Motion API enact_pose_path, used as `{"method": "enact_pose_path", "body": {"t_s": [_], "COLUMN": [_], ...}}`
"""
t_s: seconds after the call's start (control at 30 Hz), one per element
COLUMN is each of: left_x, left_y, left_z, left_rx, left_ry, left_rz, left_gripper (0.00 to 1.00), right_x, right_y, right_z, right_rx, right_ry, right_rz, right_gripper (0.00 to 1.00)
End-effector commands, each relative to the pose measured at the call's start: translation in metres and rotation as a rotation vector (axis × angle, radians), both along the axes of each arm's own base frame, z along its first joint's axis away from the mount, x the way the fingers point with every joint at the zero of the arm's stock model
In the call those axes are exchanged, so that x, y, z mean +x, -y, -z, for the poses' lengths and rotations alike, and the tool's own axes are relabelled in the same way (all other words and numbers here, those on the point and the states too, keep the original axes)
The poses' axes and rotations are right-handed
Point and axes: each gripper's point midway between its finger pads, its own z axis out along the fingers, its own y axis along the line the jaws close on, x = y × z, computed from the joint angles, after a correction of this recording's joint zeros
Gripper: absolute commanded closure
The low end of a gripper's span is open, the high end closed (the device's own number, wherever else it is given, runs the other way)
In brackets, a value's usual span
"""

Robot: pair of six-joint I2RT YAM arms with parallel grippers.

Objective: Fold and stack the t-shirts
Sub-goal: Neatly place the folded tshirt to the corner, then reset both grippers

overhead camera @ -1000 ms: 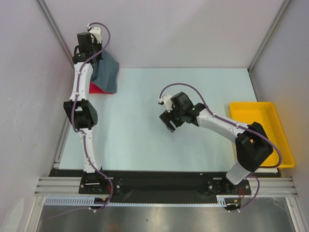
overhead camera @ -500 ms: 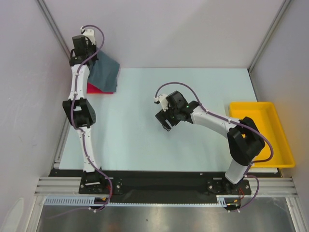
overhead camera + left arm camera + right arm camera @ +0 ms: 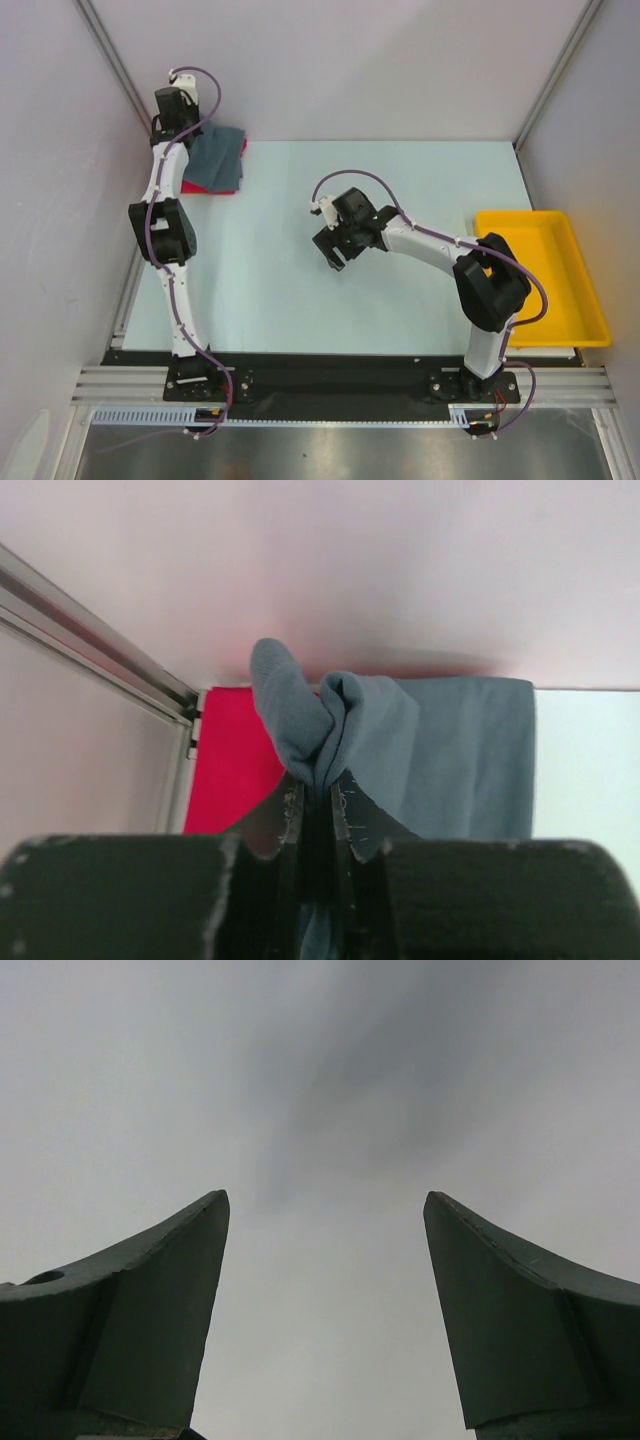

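Observation:
The slate-grey t-shirt (image 3: 218, 158) hangs draped in the table's far left corner, on top of the pinkish-red t-shirt (image 3: 196, 187), which shows only as thin slivers at its edges. In the left wrist view the grey t-shirt (image 3: 450, 750) covers most of the red t-shirt (image 3: 230, 770). My left gripper (image 3: 315, 785) is shut on a bunched fold of the grey cloth, its jaws nearly together. From above, the left gripper (image 3: 188, 138) sits at the stack's left edge. My right gripper (image 3: 333, 255) hovers open over the middle of the table, and the right gripper (image 3: 327, 1200) holds nothing.
A yellow tray (image 3: 525, 215) stands at the right edge of the table. White walls and metal frame posts (image 3: 115, 70) close in the far left corner right behind the stack. The arms' mounting rail (image 3: 340, 385) runs along the near edge.
The left gripper is lowering the grey t-shirt, still partly held up, onto the red one. The right arm has swung a little to the left, still open.

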Motion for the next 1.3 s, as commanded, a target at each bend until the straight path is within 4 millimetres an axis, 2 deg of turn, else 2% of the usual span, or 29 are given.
{"method": "enact_pose_path", "body": {"t_s": [0.0,0.07,0.1,0.23,0.3,0.33,0.37,0.4,0.53,0.57,0.6,0.63,0.67,0.7,0.73,0.77,0.83,0.9,0.93,0.97,1.0,1.03,1.07,1.1,1.13,1.17,1.2,1.23,1.27], "left_x": [0.012,0.012,0.012,-0.009,-0.018,-0.021,-0.026,-0.031,-0.043,-0.049,-0.059,-0.064,-0.079,-0.085,-0.099,-0.118,-0.144,-0.189,-0.208,-0.237,-0.255,-0.279,-0.31,-0.327,-0.352,-0.373,-0.396,-0.409,-0.426], "left_y": [-0.022,-0.031,-0.035,-0.078,-0.081,-0.079,-0.074,-0.067,-0.022,-0.011,-0.002,0.017,0.029,0.044,0.073,0.087,0.128,0.16,0.193,0.208,0.222,0.252,0.263,0.274,0.296,0.301,0.311,0.314,0.314], "left_z": [-0.03,-0.025,-0.025,-0.035,-0.046,-0.049,-0.031,-0.057,-0.055,-0.035,-0.051,-0.046,-0.018,-0.016,-0.04,-0.007,-0.001,0.01,0.011,0.012,0.016,0.018,0.017,0.018,0.015,0.031,0.008,0.006,0.021], "left_rx": [0.05,0.059,0.072,0.12,0.074,0.05,0.011,-0.002,-0.092,-0.118,-0.14,-0.165,-0.196,-0.23,-0.266,-0.323,-0.442,-0.611,-0.676,-0.749,-0.78,-0.817,-0.878,-0.907,-0.934,-0.982,-1.04,-1.083,-1.148], "left_ry": [0.111,0.105,0.105,0.114,0.139,0.149,0.123,0.177,0.156,0.11,0.127,0.109,0.049,0.051,0.086,0.02,-0.012,-0.028,-0.053,-0.047,-0.069,-0.112,-0.112,-0.119,-0.131,-0.152,-0.098,-0.08,-0.087], "left_rz": [-0.054,-0.086,-0.115,-0.407,-0.468,-0.477,-0.489,-0.474,-0.423,-0.413,-0.398,-0.363,-0.356,-0.317,-0.259,-0.26,-0.174,-0.131,-0.047,-0.013,0.013,0.094,0.125,0.161,0.231,0.241,0.332,0.371,0.398], "left_gripper": [0.79,0.7,0.51,0.25,0.01,0.0,0.0,0.0,0.0,0.0,0.0,0.0,0.0,0.0,0.0,0.0,0.0,0.0,0.0,0.0,0.0,0.0,0.0,0.0,0.0,0.0,0.0,0.0,0.0], "right_x": [0.001,0.001,0.0,-0.004,-0.009,-0.011,-0.013,-0.018,-0.024,-0.02,-0.021,-0.028,-0.028,-0.028,-0.033,-0.04,-0.046,-0.054,-0.053,-0.056,-0.064,-0.067,-0.065,-0.072,-0.075,-0.071,-0.078,-0.079,-0.078], "right_y": [-0.011,-0.013,-0.013,-0.014,-0.011,-0.009,-0.009,-0.003,0.011,0.015,0.018,0.028,0.026,0.032,0.038,0.043,0.054,0.071,0.081,0.088,0.095,0.099,0.108,0.116,0.12,0.13,0.137,0.141,0.145], "right_z": [-0.009,-0.008,-0.008,-0.011,-0.016,-0.018,-0.02,-0.023,-0.035,-0.038,-0.041,-0.042,-0.05,-0.055,-0.067,-0.06,-0.063,-0.067,-0.071,-0.081,-0.069,-0.068,-0.083,-0.062,-0.06,-0.062,-0.051,-0.052,-0.054], "right_rx": [0.02,0.02,0.017,0.028,0.045,0.059,0.076,0.088,0.182,0.236,0.267,0.297,0.355,0.398,0.446,0.471,0.539,0.618,0.652,0.705,0.717,0.768,0.845,0.843,0.892,0.932,0.961,0.998,1.058], "right_ry": [0.0,-0.002,-0.006,-0.014,-0.018,-0.023,-0.024,-0.024,-0.038,-0.054,-0.06,-0.069,-0.063,-0.069,-0.051,-0.056,-0.064,-0.054,-0.045,-0.026,-0.056,-0.09,-0.044,-0.075,-0.109,-0.08,-0.084,-0.076,-0.082], "right_rz": [-0.006,-0.009,-0.009,-0.001,0.012,0.026,0.031,0.042,0.12,0.169,0.19,0.215,0.223,0.266,0.28,0.295,0.362,0.455,0.503,0.535,0.573,0.631,0.66,0.711,0.777,0.83,0.862,0.883,0.927], "right_gripper": [0.16,0.16,0.16,0.16,0.16,0.16,0.16,0.16,0.15,0.15,0.15,0.15,0.15,0.15,0.14,0.13,0.0,0.0,0.0,0.0,0.0,0.0,0.0,0.0,0.0,0.0,0.0,0.0,0.0]}}
